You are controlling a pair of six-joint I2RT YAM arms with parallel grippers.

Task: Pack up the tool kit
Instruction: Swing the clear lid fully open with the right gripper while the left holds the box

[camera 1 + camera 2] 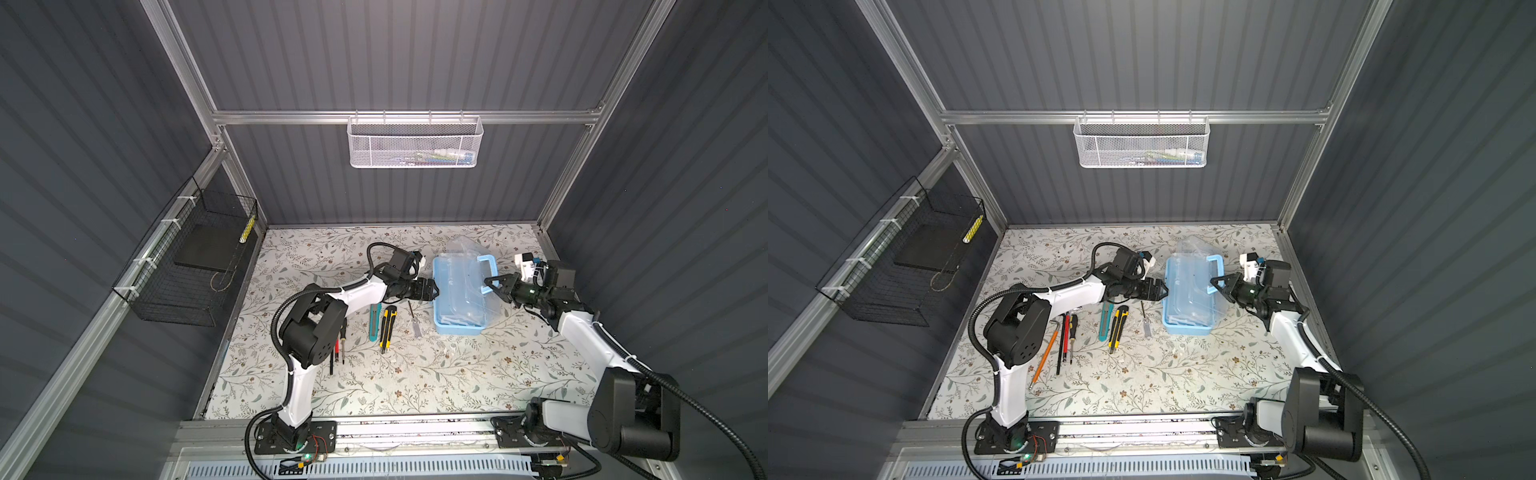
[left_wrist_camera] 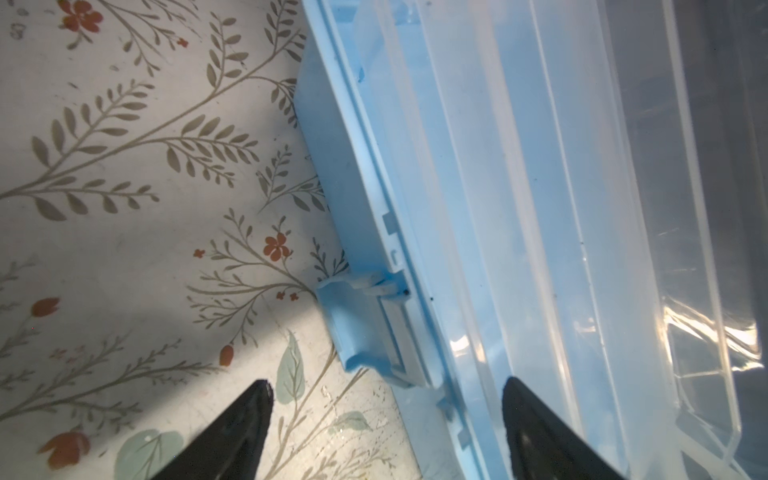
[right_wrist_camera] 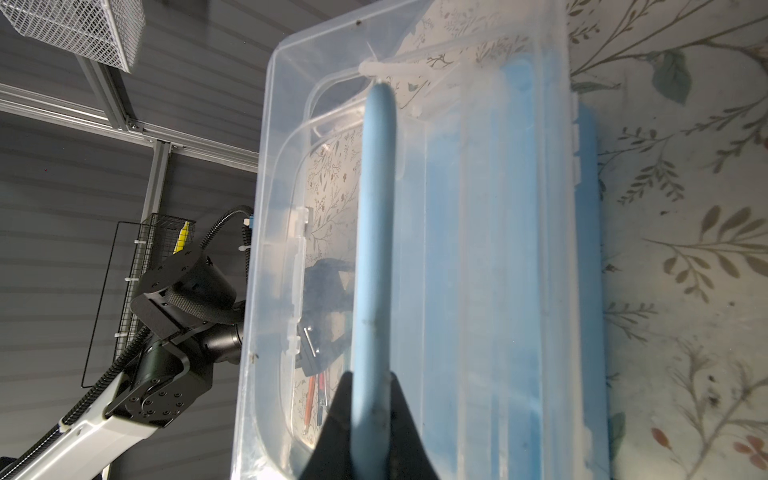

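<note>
On the table (image 1: 415,374), light-blue box (image 1: 457,330), handle (image 3: 374,216) clenched in right fingers (image 3: 405,432), left fingers (image 2: 232,436) spread astride its rim (image 2: 368,166).

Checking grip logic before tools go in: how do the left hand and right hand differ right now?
The left hand is open and holds nothing; the right hand is shut on the blue handle.
The left hand sits at the latch side of the box, straddling its rim; the right hand comes in from the opposite side.
Shared: both are black and point at the box.
</note>
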